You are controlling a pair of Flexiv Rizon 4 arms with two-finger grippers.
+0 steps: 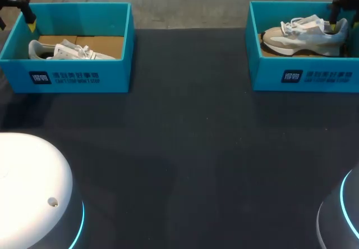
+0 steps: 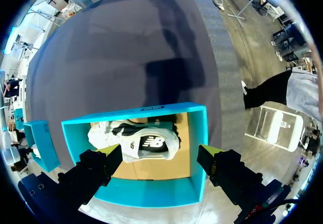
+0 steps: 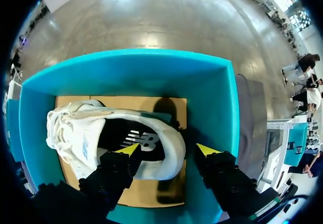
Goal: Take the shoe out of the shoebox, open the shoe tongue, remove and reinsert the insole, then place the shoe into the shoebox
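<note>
While it gapes wide, right gripper straddles the heel of right shoe.
Left gripper, also wide, hangs above left shoebox.

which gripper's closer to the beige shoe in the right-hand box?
Right. The right gripper is down in the right shoebox, jaws open astride the heel of the beige shoe; the left gripper hangs over the left shoebox across the table.

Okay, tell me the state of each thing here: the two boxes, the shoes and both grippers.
Left shoebox: open, no lid, shoe inside.
Right shoebox: open, no lid, shoe inside.
Left shoe: in box, insole in.
Right shoe: upright in box, insole in.
Left gripper: jaws open, above box.
Right gripper: jaws open, straddling shoe's heel.
</note>
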